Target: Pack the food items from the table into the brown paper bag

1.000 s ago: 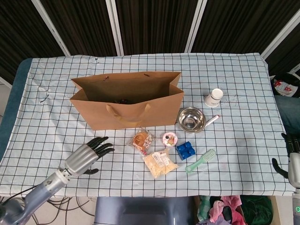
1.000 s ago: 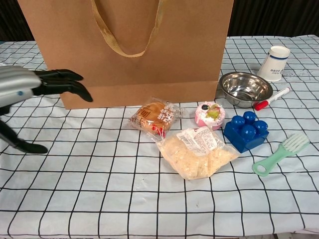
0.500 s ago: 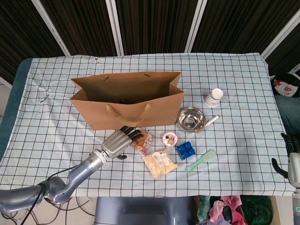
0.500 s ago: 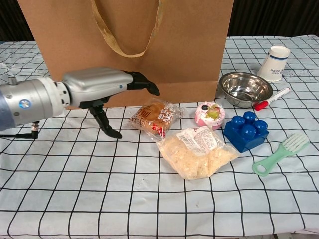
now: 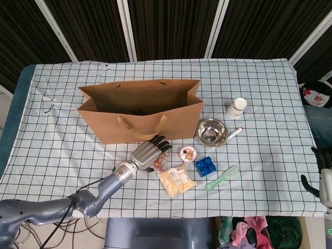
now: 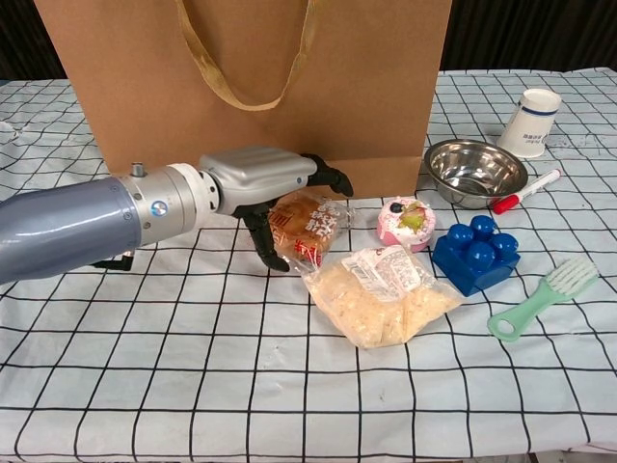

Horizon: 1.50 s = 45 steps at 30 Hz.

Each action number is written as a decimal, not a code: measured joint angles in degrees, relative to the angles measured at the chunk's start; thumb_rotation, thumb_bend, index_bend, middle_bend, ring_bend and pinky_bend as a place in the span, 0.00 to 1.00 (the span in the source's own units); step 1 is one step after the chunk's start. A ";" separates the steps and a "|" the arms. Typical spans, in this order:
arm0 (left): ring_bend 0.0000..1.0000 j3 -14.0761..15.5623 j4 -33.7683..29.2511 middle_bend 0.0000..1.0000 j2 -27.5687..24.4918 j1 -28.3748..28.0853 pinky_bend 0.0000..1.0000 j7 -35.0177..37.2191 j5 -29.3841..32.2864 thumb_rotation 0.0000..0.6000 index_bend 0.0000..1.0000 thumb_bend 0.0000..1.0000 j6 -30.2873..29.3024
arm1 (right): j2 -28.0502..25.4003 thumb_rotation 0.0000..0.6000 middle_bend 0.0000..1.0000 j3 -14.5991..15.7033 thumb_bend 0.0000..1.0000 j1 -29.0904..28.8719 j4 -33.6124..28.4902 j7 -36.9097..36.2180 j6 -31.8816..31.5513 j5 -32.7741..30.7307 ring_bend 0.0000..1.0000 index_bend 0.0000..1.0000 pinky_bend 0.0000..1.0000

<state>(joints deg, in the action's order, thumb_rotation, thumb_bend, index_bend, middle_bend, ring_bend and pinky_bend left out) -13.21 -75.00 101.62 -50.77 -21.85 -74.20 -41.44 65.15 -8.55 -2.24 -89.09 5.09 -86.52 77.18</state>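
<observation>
Left hand (image 6: 275,188) arches over the round wrapped bun (image 6: 305,226), fingers spread and touching its wrapper; no closed grip is visible. The bun lies just near of the tall brown paper bag (image 6: 251,92). Right hand (image 5: 322,174) at the far right edge: open and empty.

It looks like a lab or test room, not a home. A checked cloth (image 5: 270,150) covers the counter edge to edge, dark slatted panels (image 5: 171,28) stand behind its far edge, and loose cables (image 5: 78,220) hang at its near edge.
</observation>
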 measured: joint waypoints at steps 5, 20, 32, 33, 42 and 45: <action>0.17 0.80 0.32 0.33 0.38 -0.78 0.20 -1.29 0.89 1.00 0.23 0.34 -0.55 | -0.13 1.00 0.11 0.10 0.27 0.00 -0.13 -0.29 -0.01 0.33 0.20 0.12 0.24; 0.33 2.64 -4.94 0.44 -3.04 0.07 0.39 -1.52 -0.94 1.00 0.34 0.46 -6.16 | -0.18 1.00 0.11 0.27 0.27 -0.07 -0.42 -0.28 0.12 0.57 0.20 0.12 0.24; 0.29 7.18 -29.99 0.40 -20.34 6.36 0.37 -4.20 -9.90 1.00 0.33 0.44 -17.15 | -0.09 1.00 0.11 0.31 0.27 -0.11 -0.49 0.02 0.11 0.57 0.20 0.12 0.24; 0.29 7.48 -31.92 0.40 -21.98 6.88 0.37 -4.40 -10.89 1.00 0.33 0.44 -18.13 | -0.08 1.00 0.11 0.28 0.27 -0.10 -0.49 0.05 0.08 0.51 0.20 0.12 0.24; 0.27 5.63 -43.09 0.38 -32.71 10.04 0.37 -6.61 -17.50 1.00 0.32 0.44 -26.55 | -0.06 1.00 0.11 0.24 0.27 0.02 -0.63 0.30 -0.16 0.41 0.20 0.12 0.24; 0.27 2.16 -45.10 0.39 -34.43 9.75 0.37 -6.33 -16.79 1.00 0.32 0.44 -27.67 | 0.10 1.00 0.11 0.27 0.27 -0.08 -0.40 0.48 0.17 0.22 0.20 0.12 0.24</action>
<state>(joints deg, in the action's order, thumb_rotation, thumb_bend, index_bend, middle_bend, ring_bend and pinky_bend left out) -11.04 -120.10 67.19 -41.03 -28.17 -90.99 -69.10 65.24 -8.27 -2.31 -89.49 5.57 -86.35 77.40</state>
